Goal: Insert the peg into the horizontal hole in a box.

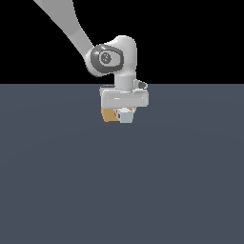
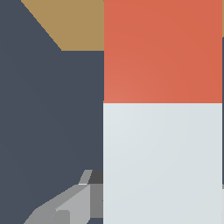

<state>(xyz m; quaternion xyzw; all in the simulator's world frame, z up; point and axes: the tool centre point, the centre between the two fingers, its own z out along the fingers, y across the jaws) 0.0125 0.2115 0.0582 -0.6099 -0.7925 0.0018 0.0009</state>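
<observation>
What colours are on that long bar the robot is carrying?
The long square-sectioned peg is orange-red at one end and light grey-white along the rest, clearest in the wrist view.

The peg (image 2: 162, 109) is orange-red at one end and pale grey-white along the rest. The box (image 2: 74, 24) is plain tan, orange-brown in the exterior view. The floor (image 1: 119, 181) is flat slate blue-grey under a black backdrop. The arm (image 1: 119, 57) is glossy white with a dark grey joint cap.

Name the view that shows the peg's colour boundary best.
The wrist view: the peg fills its right half, orange-red meeting grey-white sharply. The exterior view shows only the peg's small pale end below the gripper.
</observation>
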